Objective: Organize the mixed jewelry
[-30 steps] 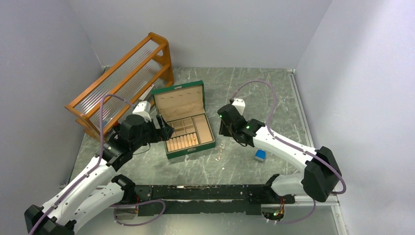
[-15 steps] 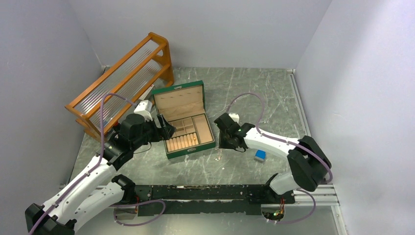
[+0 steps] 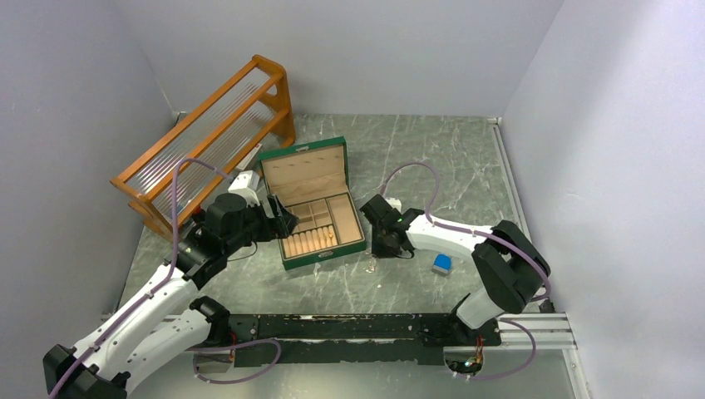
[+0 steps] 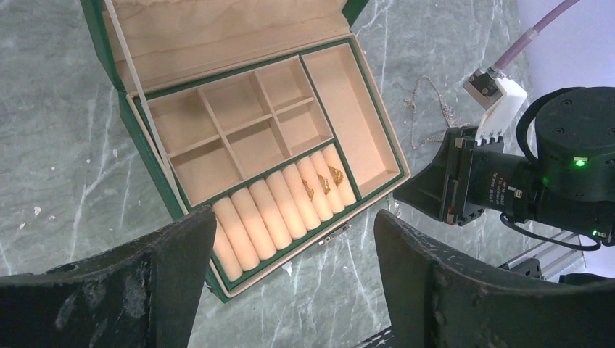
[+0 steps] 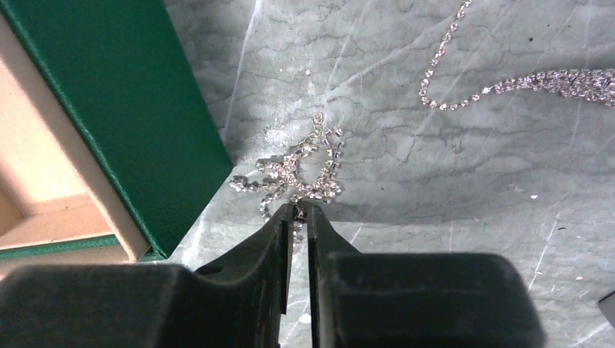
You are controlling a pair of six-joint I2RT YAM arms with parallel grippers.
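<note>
Your count: one green box (image 5: 138, 109), three gold pieces (image 4: 324, 185) in its ring rolls (image 4: 272, 214), two chains (image 5: 558, 78) right of box. Your right gripper (image 5: 297, 214) pinches bunched chain (image 5: 304, 170) just beside box wall — left gripper (image 4: 294, 225) gapes above box.

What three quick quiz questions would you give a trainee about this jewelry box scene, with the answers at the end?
1. True or false: the green box has its lid shut.
2. Where do the gold pieces sit? A) between the ring rolls B) in the long side compartment C) on the table
3. Which gripper pinches the bunched chain beside the box?
Key: 1 false, the lid stands open. 2 A. 3 the right gripper.
</note>
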